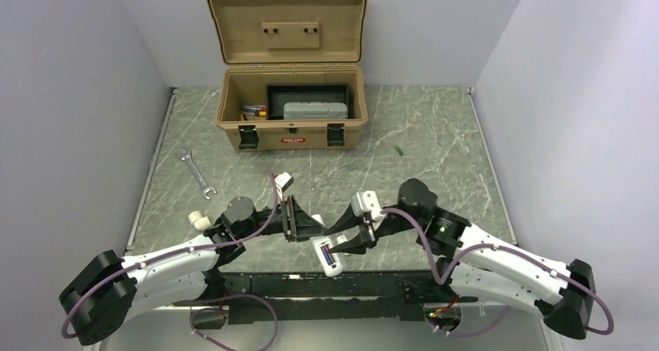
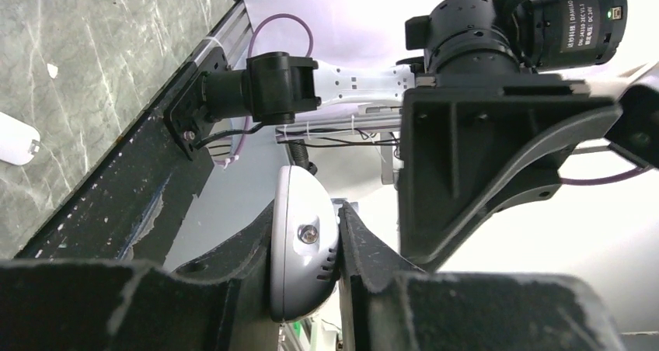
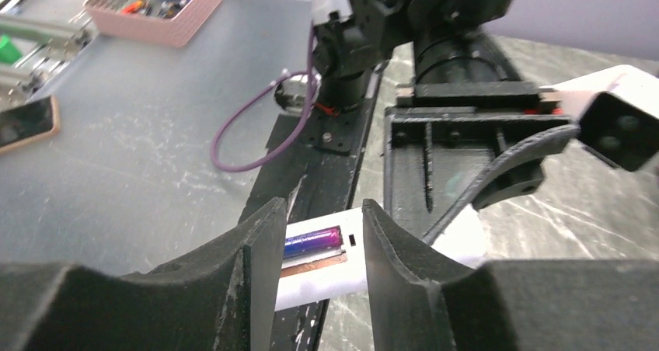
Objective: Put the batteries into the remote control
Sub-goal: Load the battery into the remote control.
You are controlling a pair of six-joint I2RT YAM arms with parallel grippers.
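The white remote control (image 1: 329,259) hangs above the table's near edge with its open battery bay facing up. My left gripper (image 1: 311,228) is shut on its far end, and in the left wrist view the fingers (image 2: 307,211) clamp the remote's rounded tip (image 2: 299,265). The dark purple battery (image 3: 313,241) lies in the bay of the remote (image 3: 326,277); it also shows from above (image 1: 328,255). My right gripper (image 3: 321,211) stands open just over the bay, a finger on either side of the battery, holding nothing. The green battery (image 1: 399,150) lies on the table right of the toolbox.
An open tan toolbox (image 1: 291,130) stands at the back. A silver wrench (image 1: 197,174) lies on the left of the table. A small white plastic piece (image 1: 200,220) rests beside the left arm. The two grippers are close together.
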